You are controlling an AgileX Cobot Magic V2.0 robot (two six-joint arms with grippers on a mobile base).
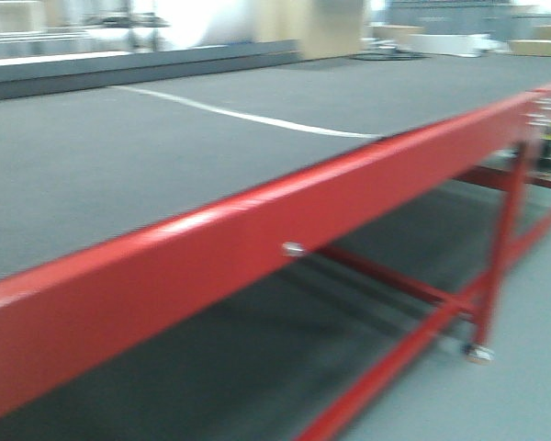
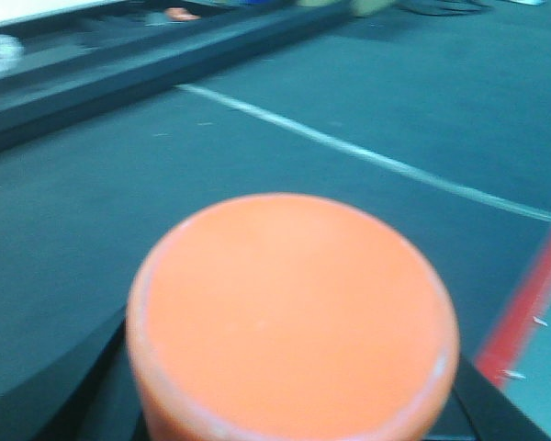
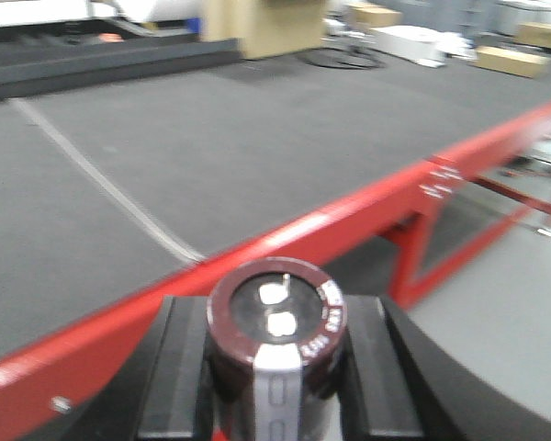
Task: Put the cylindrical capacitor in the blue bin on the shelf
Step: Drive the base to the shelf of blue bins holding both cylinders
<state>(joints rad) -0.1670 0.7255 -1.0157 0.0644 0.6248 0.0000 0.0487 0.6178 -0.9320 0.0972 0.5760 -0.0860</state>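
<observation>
The cylindrical capacitor [image 3: 275, 340] stands upright in the right wrist view. It has a dark brown sleeve, a white-grey stripe and two silvery terminals on top. My right gripper [image 3: 275, 372] is shut on it, with black fingers [image 3: 179, 367] on both sides. My left gripper [image 2: 294, 409] is shut on an orange round-topped cylinder [image 2: 294, 312], and its dark fingers [image 2: 69, 390] show only at the frame's lower corners. Both grippers hover at the edge of a red-framed table. The shelf and the blue bin are out of view. Neither gripper shows in the front view.
A long table with a dark grey top [image 1: 165, 156] and a red front rail [image 1: 257, 239] crosses the front view. A white line [image 1: 248, 117] runs over it. Red legs and braces [image 1: 500, 239] stand over grey floor. Cardboard boxes [image 3: 266, 23] sit far behind.
</observation>
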